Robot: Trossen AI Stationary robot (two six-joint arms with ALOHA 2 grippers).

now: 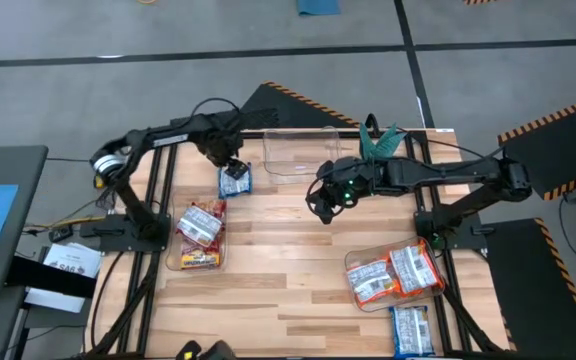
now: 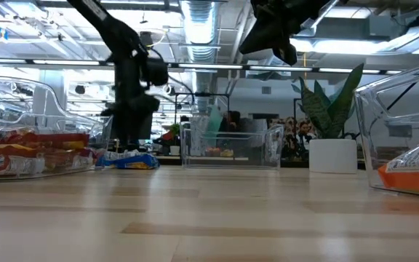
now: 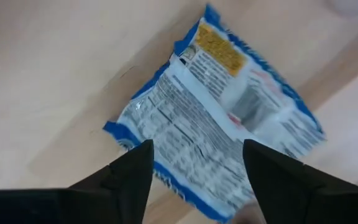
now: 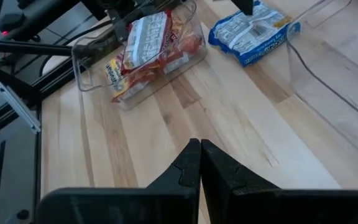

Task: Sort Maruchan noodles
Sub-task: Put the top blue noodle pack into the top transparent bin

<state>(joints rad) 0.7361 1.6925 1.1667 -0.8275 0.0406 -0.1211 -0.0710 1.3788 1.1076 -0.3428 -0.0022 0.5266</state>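
One blue-and-white ramen packet (image 3: 219,118), crinkled plastic, lies flat on the wooden table (image 1: 288,290) directly beneath the left gripper (image 3: 197,162), whose fingers stand spread above it. Two red packets (image 1: 200,225) fill a clear bin (image 1: 196,264) beside it. The right gripper (image 4: 201,163), fingers pressed together, hovers empty; two orange-and-white packets (image 1: 393,272) sit in a clear bin near it.

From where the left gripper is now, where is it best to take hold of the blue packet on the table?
Probably from straight above, across its near edge. The blue packet lies flat, label side up, on the table. The left gripper hangs open over that edge, one finger on each side.
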